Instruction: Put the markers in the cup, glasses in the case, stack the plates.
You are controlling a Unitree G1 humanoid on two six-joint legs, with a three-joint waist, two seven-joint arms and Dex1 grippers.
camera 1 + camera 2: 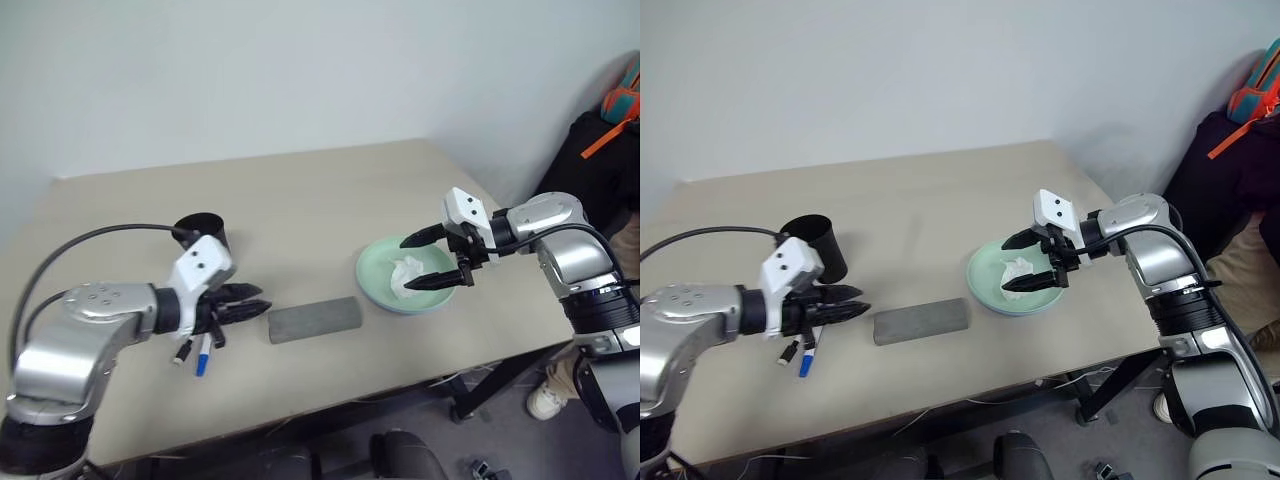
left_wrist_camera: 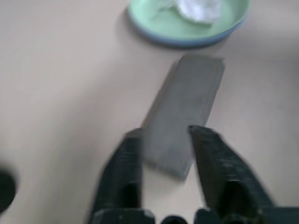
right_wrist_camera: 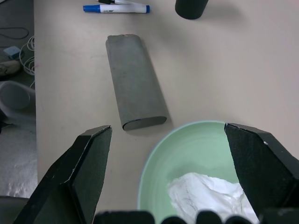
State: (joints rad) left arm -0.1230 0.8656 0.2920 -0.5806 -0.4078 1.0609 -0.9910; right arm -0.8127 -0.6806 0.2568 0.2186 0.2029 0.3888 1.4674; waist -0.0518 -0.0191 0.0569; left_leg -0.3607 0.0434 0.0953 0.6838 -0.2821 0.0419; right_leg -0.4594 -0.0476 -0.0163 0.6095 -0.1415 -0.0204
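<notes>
The grey case (image 1: 314, 319) lies shut on the table, and the glasses are hidden. My left gripper (image 1: 245, 305) hovers just left of the case, open and empty, pointing at its end. In the left wrist view the case (image 2: 187, 102) shows between the left gripper's fingers (image 2: 126, 163). Two markers (image 1: 192, 352), one with a black cap and one with a blue cap (image 1: 201, 366), lie on the table under the left hand. The black cup (image 1: 205, 232) stands upright behind them. The mint green plate (image 1: 380, 282) rests on a light blue plate (image 1: 405, 309). My right gripper (image 1: 435, 262) hangs open over them, empty.
A crumpled white tissue (image 1: 408, 272) lies in the green plate. A black cable (image 1: 100, 238) loops from the left arm near the cup. The table's front edge (image 1: 400, 385) runs close below the case. Dark bags (image 1: 600, 150) and a white shoe (image 1: 548, 400) sit off the right side.
</notes>
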